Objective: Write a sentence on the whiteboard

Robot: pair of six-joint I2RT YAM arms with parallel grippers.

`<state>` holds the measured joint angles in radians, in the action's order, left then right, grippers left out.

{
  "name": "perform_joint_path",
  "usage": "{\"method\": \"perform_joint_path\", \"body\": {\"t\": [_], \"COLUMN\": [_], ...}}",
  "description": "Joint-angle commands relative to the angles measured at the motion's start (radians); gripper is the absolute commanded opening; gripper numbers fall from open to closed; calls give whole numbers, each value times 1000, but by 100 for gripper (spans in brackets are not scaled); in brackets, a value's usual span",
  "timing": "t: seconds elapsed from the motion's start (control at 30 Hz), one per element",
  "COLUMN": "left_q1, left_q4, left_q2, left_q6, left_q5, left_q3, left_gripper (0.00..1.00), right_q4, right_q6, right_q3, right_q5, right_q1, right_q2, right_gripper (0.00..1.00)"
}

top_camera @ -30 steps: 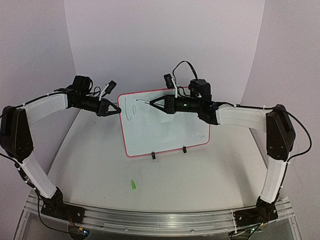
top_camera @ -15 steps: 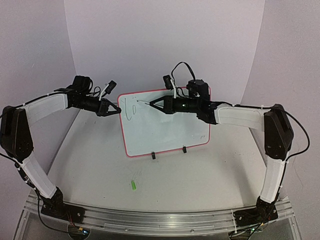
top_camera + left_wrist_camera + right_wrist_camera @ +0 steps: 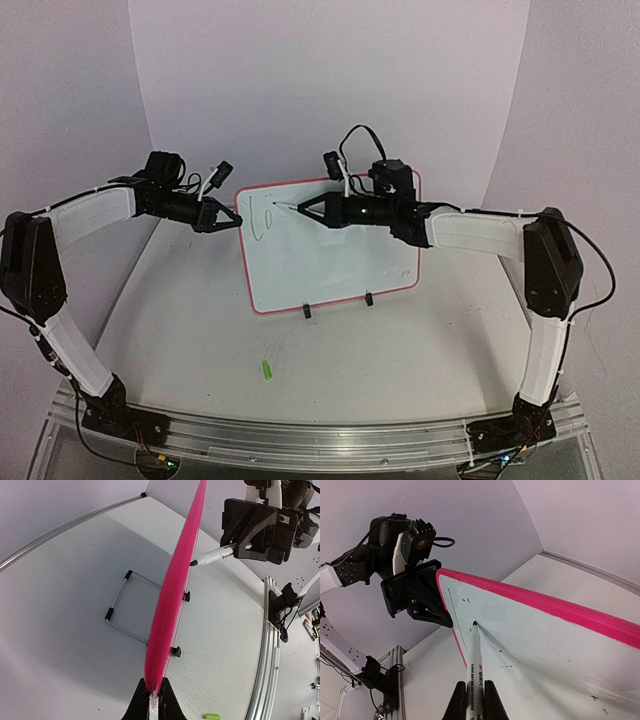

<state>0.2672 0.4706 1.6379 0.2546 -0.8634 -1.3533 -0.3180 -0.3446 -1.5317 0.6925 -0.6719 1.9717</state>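
Note:
The whiteboard (image 3: 330,255) stands upright on two small black feet at the table's middle, white with a red-pink rim. My left gripper (image 3: 236,222) is shut on its upper left edge; the left wrist view shows the rim (image 3: 172,585) edge-on between the fingers. My right gripper (image 3: 303,210) is shut on a white marker pen (image 3: 475,670) whose dark tip touches the board near its upper left corner. Only the first thin greenish strokes of the sentence (image 3: 262,218) show there. The board also fills part of the right wrist view (image 3: 545,645).
A green marker cap (image 3: 267,370) lies on the table in front of the board, also in the left wrist view (image 3: 211,716). A wire stand (image 3: 125,605) props the board from behind. Purple walls enclose the back and sides.
The right gripper and pen have shifted slightly left along the board's top; the pen tip stays on the board. The left arm and board have not moved.

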Motion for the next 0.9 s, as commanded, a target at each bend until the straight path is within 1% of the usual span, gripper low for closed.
{"method": "perform_joint_path", "body": {"t": [0.0, 0.37, 0.87], "left_q1": [5, 4, 4], "left_q4": [37, 37, 38], "left_q2": [8, 4, -4], "left_q6": [6, 6, 8], "left_q5": [5, 7, 7], "left_q3": [-15, -15, -12], "left_gripper": [0, 0, 0], "right_q4": [-1, -4, -17], "right_q6": [9, 13, 17], "right_q3": [17, 111, 91], "right_q5": [-39, -38, -63], "right_q1": [11, 14, 20], "right_q2": [-3, -22, -68], "right_gripper": [0, 0, 0]}}
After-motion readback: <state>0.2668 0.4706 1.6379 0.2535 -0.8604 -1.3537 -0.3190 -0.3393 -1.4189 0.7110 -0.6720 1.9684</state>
